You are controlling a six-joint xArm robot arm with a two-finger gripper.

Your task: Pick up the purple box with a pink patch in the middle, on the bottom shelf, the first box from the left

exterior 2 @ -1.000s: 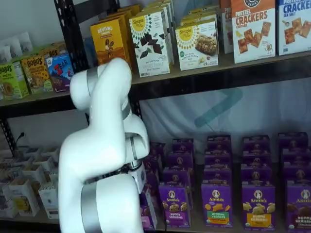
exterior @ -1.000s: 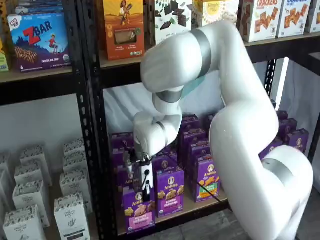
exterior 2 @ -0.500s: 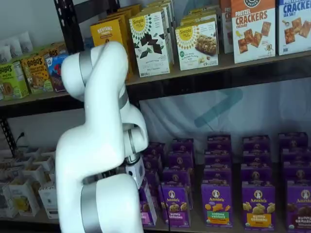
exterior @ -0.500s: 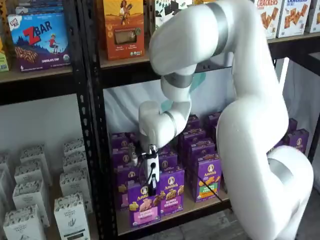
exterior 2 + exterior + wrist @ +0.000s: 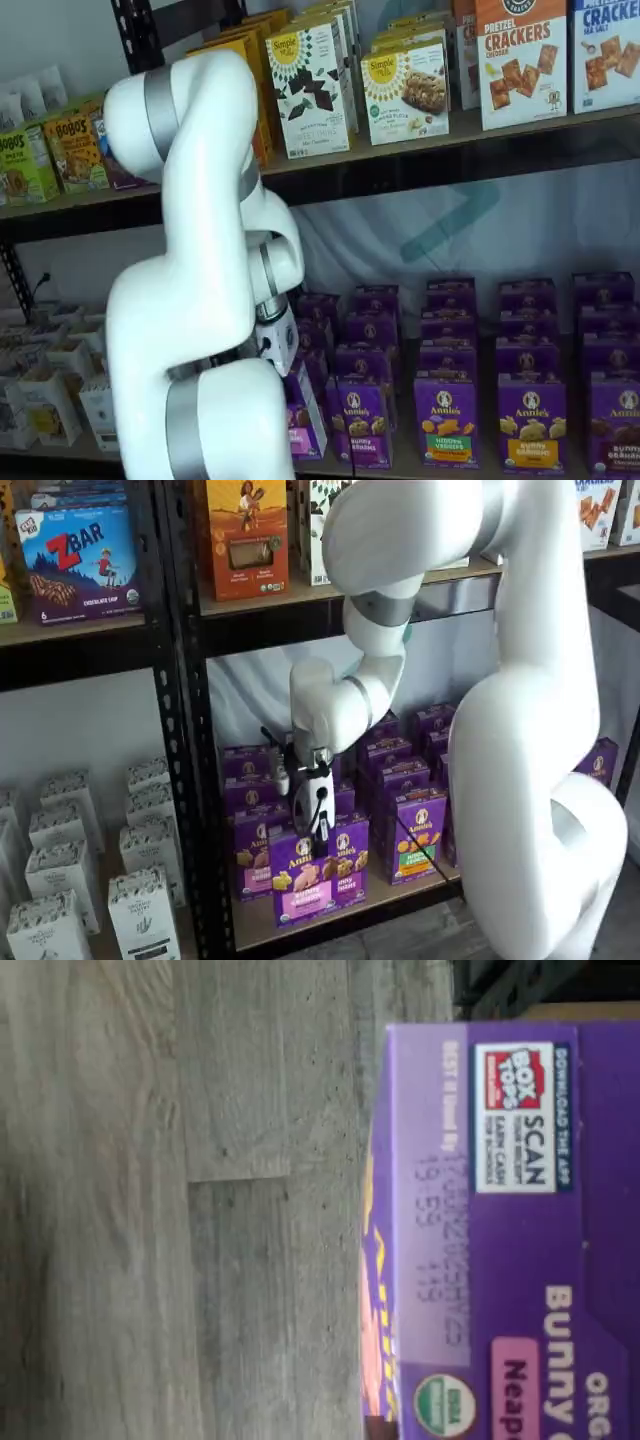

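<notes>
- The purple box [image 5: 303, 883] hangs clamped at its top in the closed gripper [image 5: 318, 832], lifted and out in front of the bottom shelf [image 5: 400, 888].
- Other purple cartons [image 5: 411, 832] stand behind it.
- In the wrist view, its top flap [image 5: 520, 1230] is over grey floor [image 5: 180, 1200].

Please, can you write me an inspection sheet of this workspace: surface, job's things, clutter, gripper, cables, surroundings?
Surface: bottom shelf, tan board in a black rack, rows of purple cartons.
Job's things: purple box with pink band, lifted forward of its row; the wrist view shows grey floor beside it.
Clutter: neighbouring purple cartons, one with a green label.
Gripper: gripper shut on the purple box from above.
Cables: black cable running beside the gripper.
Surroundings: upper shelf with cracker boxes; white cartons in the next bay.
</notes>
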